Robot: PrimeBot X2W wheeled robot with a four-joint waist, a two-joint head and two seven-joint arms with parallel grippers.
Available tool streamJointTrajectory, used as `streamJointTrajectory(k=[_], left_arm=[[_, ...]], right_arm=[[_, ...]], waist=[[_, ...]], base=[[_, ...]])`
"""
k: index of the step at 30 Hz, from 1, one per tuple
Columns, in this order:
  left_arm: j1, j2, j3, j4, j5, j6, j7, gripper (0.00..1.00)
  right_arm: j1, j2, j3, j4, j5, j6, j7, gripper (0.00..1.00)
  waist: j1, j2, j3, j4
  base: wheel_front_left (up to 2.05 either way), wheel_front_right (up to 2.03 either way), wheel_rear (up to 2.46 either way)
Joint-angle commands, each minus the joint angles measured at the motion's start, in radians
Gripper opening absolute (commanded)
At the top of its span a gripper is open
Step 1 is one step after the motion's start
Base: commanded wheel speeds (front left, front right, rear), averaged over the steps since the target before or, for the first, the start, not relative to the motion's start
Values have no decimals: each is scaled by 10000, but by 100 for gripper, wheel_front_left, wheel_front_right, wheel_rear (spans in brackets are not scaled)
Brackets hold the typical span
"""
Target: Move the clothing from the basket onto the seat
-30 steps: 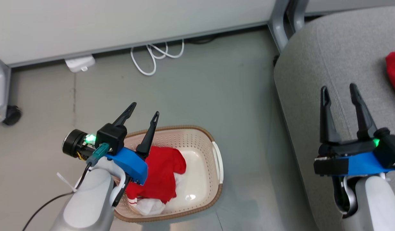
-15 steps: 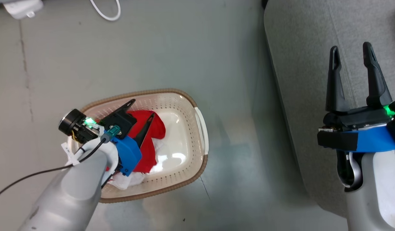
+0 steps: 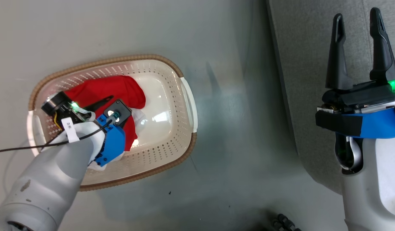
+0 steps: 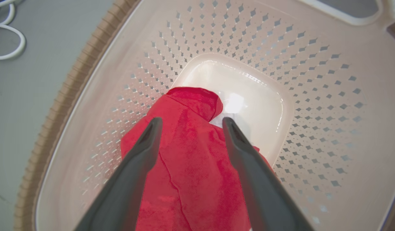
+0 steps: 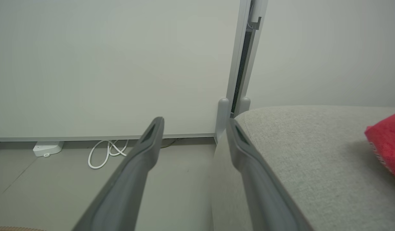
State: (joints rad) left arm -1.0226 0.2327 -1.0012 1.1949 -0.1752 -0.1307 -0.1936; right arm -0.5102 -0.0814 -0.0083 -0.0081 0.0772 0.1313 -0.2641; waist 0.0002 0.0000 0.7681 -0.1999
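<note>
Found left gripper [image 4: 190, 121] spread to full width, nothing clamped between its fingers, lowered inside the basket [image 4: 249, 38]. Observed red garment [image 4: 191, 173] directly beneath and between the fingertips, crumpled against the perforated wall on the wrist side. Cannot tell whether touching the cloth or just above it. Noted white fabric [image 3: 137, 115] peeping out beside one fingertip, partly tucked under the red. Beyond that, only the bare glossy bottom of the basket.

Judged the clothing soft, light and limp: likely to drape, trail and perhaps drag the white piece along. Recommend pinching the raised fold at the far end of the red garment, deep enough to gather several layers.

Found right gripper [image 3: 356, 14] likewise wide open and empty, held over the edge of the grey seat [image 3: 300, 64], well apart from the basket. Recorded another red garment [image 5: 387, 144] lying on the seat, off to that gripper's right.
</note>
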Motion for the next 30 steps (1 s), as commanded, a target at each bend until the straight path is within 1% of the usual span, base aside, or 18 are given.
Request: streamJointTrajectory(k=[1,7,16,25,30], left_arm=[[-248,112,-166,209,52,9,232,100],[-725,205,-838,624,95,9,975,100],[-1347,505,-1469,851,143,9,2044,100],[-1874,682,-1657,934,115,12,2906,100],[-2068,557,-1657,952,1,14,3236,100]], right_arm=[[-210,59,31,-78,-61,-11,-6,100],[-385,150,76,-330,-85,-11,-6,100],[-480,256,131,-630,-101,-11,-6,100],[-433,314,190,-963,-81,-11,-6,100],[-453,327,158,-1071,-102,-11,-6,100]], waist=[[-2,0,428,-153],[-2,0,1120,-325],[-2,0,1952,-556],[-2,0,2606,-844],[-2,0,2806,-906]], base=[[0,0,0],[0,0,0],[0,0,0],[0,0,0],[0,0,0]])
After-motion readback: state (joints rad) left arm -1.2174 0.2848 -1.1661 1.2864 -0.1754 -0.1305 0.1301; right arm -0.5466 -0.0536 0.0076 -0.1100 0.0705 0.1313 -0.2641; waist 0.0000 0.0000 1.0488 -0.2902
